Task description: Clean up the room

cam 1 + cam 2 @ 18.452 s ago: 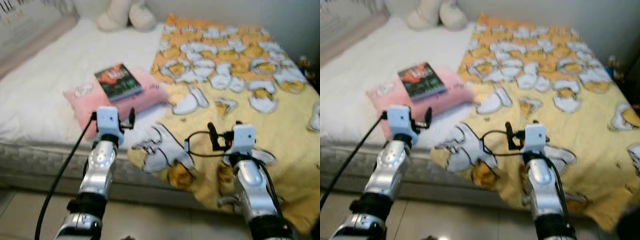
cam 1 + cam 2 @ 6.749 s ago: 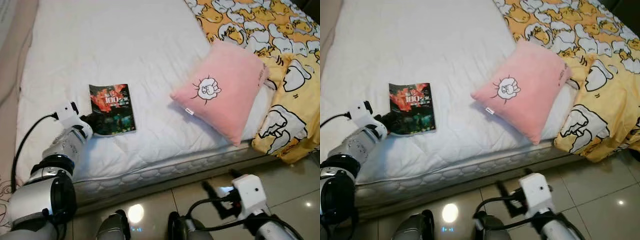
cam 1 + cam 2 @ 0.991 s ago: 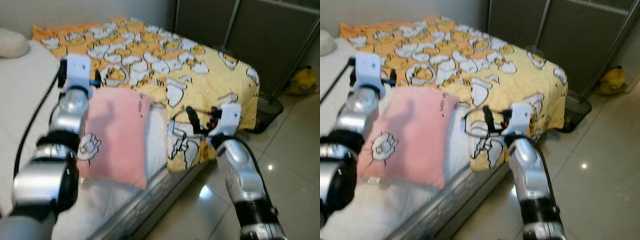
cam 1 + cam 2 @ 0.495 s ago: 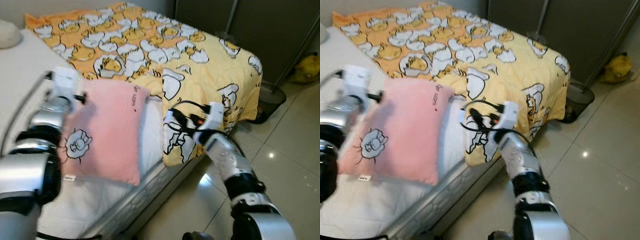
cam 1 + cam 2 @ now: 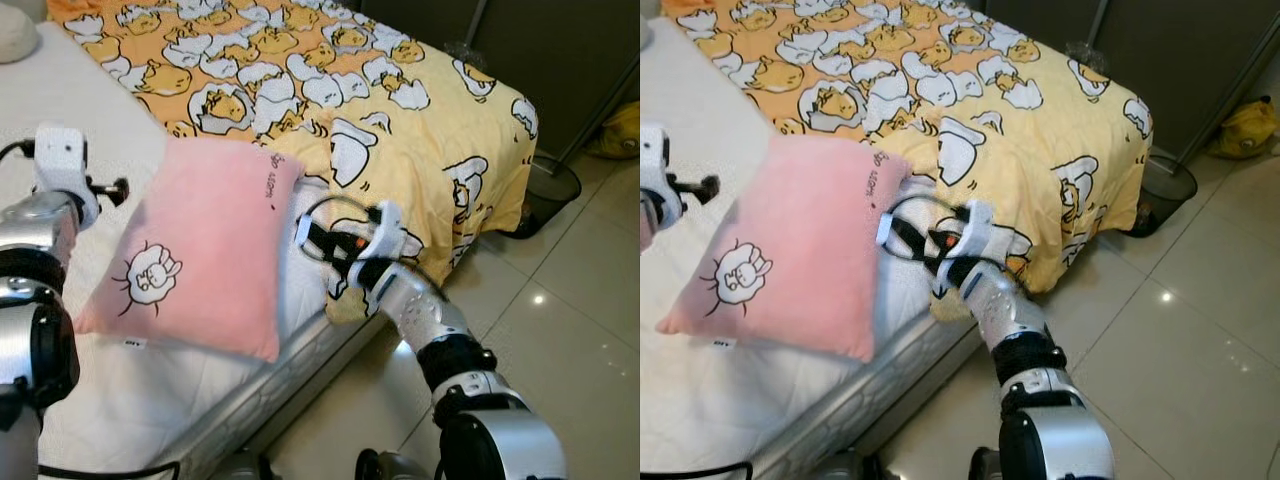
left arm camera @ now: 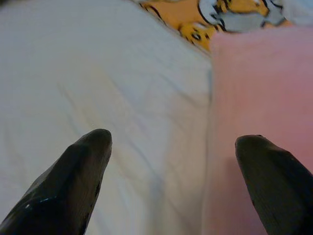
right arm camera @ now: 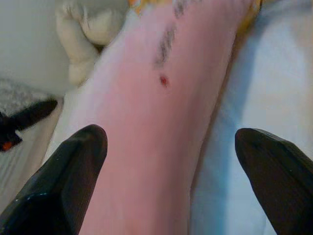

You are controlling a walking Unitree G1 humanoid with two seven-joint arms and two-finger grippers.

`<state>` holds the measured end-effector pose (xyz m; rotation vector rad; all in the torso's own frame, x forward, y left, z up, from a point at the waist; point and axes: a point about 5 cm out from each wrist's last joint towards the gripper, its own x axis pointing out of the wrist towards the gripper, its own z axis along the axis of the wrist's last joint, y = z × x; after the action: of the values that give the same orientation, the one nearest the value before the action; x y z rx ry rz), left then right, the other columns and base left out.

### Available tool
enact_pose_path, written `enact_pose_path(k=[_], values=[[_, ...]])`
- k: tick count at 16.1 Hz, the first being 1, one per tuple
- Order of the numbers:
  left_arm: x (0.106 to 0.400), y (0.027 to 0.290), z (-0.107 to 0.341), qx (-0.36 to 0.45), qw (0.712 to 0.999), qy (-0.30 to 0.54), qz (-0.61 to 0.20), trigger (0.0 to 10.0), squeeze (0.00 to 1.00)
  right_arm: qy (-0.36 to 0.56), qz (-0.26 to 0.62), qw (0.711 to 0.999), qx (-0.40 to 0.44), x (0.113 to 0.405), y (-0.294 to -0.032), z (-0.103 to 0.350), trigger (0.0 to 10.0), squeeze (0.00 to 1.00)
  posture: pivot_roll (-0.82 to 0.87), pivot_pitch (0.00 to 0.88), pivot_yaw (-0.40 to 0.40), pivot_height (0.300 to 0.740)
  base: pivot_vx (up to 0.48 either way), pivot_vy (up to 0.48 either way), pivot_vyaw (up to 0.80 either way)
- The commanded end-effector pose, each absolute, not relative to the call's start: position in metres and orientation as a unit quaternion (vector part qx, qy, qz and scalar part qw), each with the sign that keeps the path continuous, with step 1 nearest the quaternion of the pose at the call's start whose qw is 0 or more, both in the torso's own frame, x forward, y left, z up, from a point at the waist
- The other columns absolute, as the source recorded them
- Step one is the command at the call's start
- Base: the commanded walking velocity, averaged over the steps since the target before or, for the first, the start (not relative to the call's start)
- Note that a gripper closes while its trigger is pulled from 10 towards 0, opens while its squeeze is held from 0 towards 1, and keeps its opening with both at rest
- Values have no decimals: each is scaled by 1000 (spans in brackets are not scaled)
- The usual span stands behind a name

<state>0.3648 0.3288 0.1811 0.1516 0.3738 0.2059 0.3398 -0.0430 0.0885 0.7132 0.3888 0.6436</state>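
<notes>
A pink pillow [image 5: 190,265] with a small cartoon face lies on the white mattress [image 5: 110,400], its right corner against the yellow duck-print blanket [image 5: 400,120]. My left gripper [image 5: 112,187] is open over the sheet, a little left of the pillow's upper left corner; in the left wrist view the pillow edge [image 6: 259,98] lies by one finger. My right gripper [image 5: 308,235] is open at the pillow's right edge near the bed's side. In the right wrist view the pillow [image 7: 156,122] sits just ahead, between the fingers [image 7: 83,156].
The blanket hangs over the bed's foot end. A dark wire bin [image 5: 548,182] and a yellow bag [image 5: 622,130] stand on the tiled floor [image 5: 560,330] by dark wardrobe doors. A cream plush [image 7: 90,24] lies far up the bed.
My right gripper has reached in toward the pillow's right edge. My left gripper has drawn off to the left of the pillow. The head view has tipped down slightly.
</notes>
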Motion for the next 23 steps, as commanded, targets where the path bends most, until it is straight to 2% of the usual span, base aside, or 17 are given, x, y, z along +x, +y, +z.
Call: enact_pose_path(k=[1,6,10,12,14,16,18,20,23], values=[[360,329,168,57,972,212,84,10000,0,191,330,863,330,339,-30,90,10000,0,20,152,-23,740,0,0,0],[359,315,157,63,968,241,-4,10000,0,195,368,859,296,335,-5,90,10000,0,40,155,-21,740,0,0,0],[354,301,140,67,953,279,-94,10000,0,184,375,870,261,338,10,99,10000,0,89,154,-29,740,0,0,0],[353,298,135,69,949,288,-103,10000,0,183,376,872,256,339,11,101,10000,0,93,154,-31,740,0,0,0],[345,286,109,73,933,328,-129,10000,0,190,368,876,247,338,21,104,10000,0,119,155,-39,740,0,0,0],[345,283,107,65,933,328,-130,10000,0,200,360,874,257,337,23,102,10000,0,122,151,-42,740,0,0,0],[347,270,105,43,931,327,-156,10000,0,233,354,857,293,330,33,97,10000,0,171,175,-39,740,0,0,0],[352,258,108,32,928,322,-188,10000,0,241,394,846,266,319,49,95,10000,0,213,197,-38,740,0,0,0],[353,246,112,20,923,316,-221,10000,0,243,403,853,225,315,51,91,10000,0,276,230,-38,740,0,0,0]])
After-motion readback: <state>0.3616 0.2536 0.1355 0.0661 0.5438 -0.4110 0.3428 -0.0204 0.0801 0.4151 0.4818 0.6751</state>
